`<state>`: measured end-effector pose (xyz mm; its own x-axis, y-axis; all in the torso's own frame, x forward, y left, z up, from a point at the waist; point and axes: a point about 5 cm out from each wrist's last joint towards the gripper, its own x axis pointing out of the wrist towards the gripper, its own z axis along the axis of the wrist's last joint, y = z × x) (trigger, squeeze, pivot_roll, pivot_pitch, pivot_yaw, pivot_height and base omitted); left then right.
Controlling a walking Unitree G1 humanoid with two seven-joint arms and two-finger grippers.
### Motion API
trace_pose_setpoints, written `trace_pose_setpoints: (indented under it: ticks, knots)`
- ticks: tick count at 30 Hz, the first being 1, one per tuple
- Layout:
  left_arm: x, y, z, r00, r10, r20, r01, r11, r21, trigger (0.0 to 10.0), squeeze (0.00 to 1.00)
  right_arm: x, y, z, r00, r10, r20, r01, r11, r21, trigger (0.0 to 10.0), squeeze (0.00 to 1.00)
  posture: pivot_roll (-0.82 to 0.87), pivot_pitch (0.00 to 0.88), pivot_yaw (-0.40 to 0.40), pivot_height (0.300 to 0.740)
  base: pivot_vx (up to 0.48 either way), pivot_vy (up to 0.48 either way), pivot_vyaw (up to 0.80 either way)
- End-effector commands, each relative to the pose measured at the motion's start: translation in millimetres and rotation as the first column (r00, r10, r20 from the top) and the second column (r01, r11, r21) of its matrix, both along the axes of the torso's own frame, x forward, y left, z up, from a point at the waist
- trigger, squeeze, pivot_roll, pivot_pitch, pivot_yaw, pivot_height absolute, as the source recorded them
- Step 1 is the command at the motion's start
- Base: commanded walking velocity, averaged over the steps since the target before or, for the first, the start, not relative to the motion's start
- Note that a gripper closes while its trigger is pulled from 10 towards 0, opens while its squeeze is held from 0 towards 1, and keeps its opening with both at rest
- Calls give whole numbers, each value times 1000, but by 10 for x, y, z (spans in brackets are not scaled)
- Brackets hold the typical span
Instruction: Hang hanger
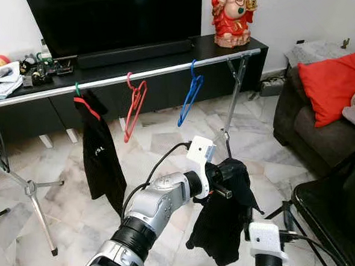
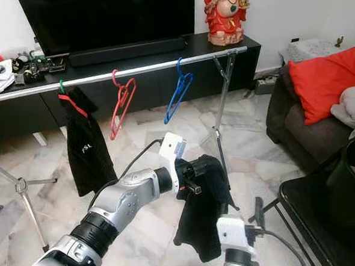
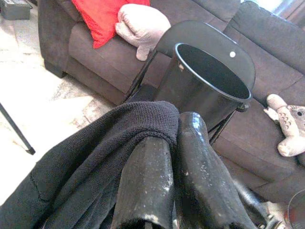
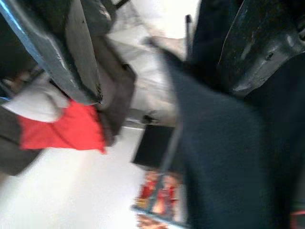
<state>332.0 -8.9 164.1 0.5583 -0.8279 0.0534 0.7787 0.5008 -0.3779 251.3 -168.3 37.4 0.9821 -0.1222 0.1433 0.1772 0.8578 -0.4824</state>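
The left gripper (image 3: 178,143) pinches a black cloth (image 1: 223,223), which dangles before the rail (image 1: 157,75). The right gripper (image 4: 167,62), fingers spread, sits beside that cloth. On the rail hang a blue hanger (image 1: 190,94) near the right end, a red hanger (image 1: 134,106) mid-rail, and a black shirt (image 1: 103,149) toward the left.
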Motion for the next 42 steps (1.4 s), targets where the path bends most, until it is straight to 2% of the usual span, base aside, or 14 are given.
trace_pose_setpoints:
  ticks: [1,2,6,9,11,14,18,24,32,37,42]
  knots:
    - [-88,-206,133,999,-40,14,42,995,-88,10000,0,9,80,-52,997,71,-38,-72,996,-50,10000,0,-105,60,170,740,0,0,0]
    - [-87,-207,136,999,-40,14,41,995,-89,10000,0,30,97,-54,993,104,-49,-108,990,-91,10000,0,-103,57,171,740,0,0,0]
    - [-86,-207,139,999,-39,14,41,995,-90,10000,0,50,84,-49,993,107,-50,-112,987,-117,10000,0,-103,57,171,740,0,0,0]
    - [-87,-206,141,999,-40,14,41,995,-92,10000,0,113,3,-6,998,64,-20,-67,982,-176,10000,0,-103,57,171,740,0,0,0]
    - [-87,-206,141,999,-40,14,41,995,-92,10000,0,123,-8,2,998,58,-13,-60,982,-180,10000,0,-103,57,171,740,0,0,0]
    - [-88,-196,136,999,-41,14,42,995,-90,10000,0,186,-66,106,998,19,58,-6,978,-209,10000,0,-95,55,172,740,0,0,0]
    - [-88,-196,137,999,-42,14,43,995,-90,10000,0,196,-66,115,997,17,69,-1,975,-221,10000,0,-95,55,172,740,0,0,0]
    - [-95,-203,142,999,-45,16,46,995,-91,10000,0,249,27,143,992,97,87,-67,953,-297,10000,0,-88,50,172,740,0,0,0]
    - [-101,-199,133,999,-48,15,49,995,-88,10000,0,318,133,162,978,195,72,-161,930,-330,10000,0,-85,46,173,740,0,0,0]
    - [-101,-196,133,999,-48,15,49,995,-88,10000,0,361,92,215,980,165,111,-114,922,-370,10000,0,-83,48,172,740,0,0,0]
    - [-109,-201,132,999,-50,15,51,995,-88,10000,0,377,34,261,981,109,158,-45,930,-365,10000,0,-83,49,174,740,0,0,0]
